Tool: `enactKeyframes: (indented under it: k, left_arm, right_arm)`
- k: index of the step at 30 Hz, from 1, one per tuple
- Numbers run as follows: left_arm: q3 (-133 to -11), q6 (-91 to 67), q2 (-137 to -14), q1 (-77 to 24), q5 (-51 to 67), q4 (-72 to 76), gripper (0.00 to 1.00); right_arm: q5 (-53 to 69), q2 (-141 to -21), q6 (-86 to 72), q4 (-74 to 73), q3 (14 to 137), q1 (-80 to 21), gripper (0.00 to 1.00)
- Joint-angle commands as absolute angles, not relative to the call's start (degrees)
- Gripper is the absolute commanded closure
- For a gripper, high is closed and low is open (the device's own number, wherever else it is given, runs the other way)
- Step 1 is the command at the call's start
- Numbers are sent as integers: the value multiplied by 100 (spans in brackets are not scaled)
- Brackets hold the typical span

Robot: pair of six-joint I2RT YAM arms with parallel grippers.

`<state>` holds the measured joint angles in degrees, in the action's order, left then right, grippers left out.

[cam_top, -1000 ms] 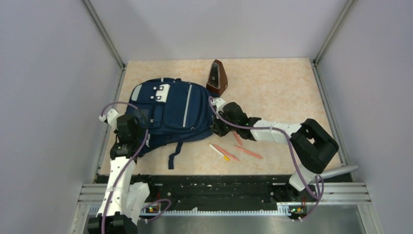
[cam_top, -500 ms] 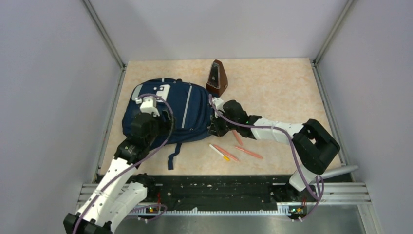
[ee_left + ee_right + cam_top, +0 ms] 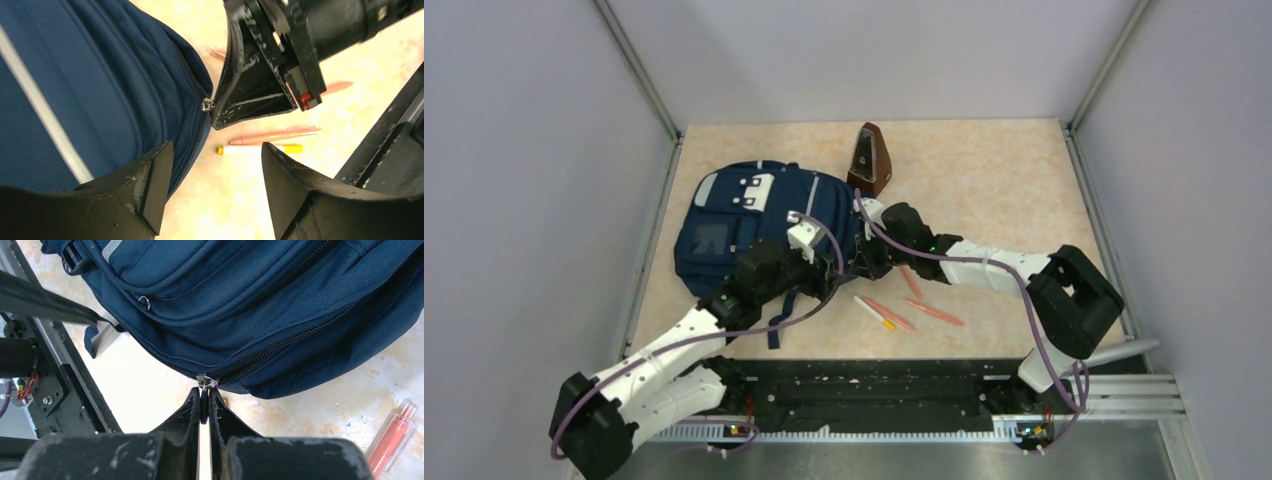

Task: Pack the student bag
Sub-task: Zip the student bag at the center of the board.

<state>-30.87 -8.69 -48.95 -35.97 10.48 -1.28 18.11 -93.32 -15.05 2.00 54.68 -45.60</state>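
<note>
Now the right gripper (image 3: pixel 205 396) pinches the zipper pull (image 3: pixel 206 381) on the student bag (image 3: pixel 250 305); the left gripper (image 3: pixel 216 150) is apart. With nothing holding the bag, a tug might just drag it.

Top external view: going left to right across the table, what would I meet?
student bag → brown metronome → rightmost orange pen → right arm's black elbow. The other pens overlap these sideways, so they are left out.

Navy student bag (image 3: pixel 744 225), thin grey stripes, lying flat, left-centre of table (image 3: pixel 984 180), strap trailing nearward.
</note>
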Motion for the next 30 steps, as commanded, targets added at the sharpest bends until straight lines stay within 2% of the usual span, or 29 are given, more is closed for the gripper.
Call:
enactKeyframes:
  k: [1,6,11,14,26,28,30]
  left_arm:
    - [-3099,-301,-5460,-3995,751,489,31]
    - [-3061,-203,-5955,-4034,596,801,33]
    - [-2892,-362,-6129,-4071,-206,1179,43]
    - [-2759,-460,-6099,-4070,-254,1407,48]
    - [-2782,-432,-6573,-4070,-27,1370,49]
    - [-2824,-428,-6676,-4069,-35,1392,56]
    - [-2851,-434,-6740,-4069,-130,1382,71]
  right_arm:
    - [2158,-8936,-1658,343,5855,-4545,100]
    - [2196,-8853,-1730,361,5789,-4545,100]
    - [2208,-8775,-1727,364,5744,-4549,100]
    - [2200,-8769,-1739,362,5755,-4545,100]
    - [2217,-8785,-1688,252,5879,-4548,100]
    - [2171,-8765,-1696,218,5873,-4549,100]
    - [2046,-8724,-1696,132,5878,-4549,100]
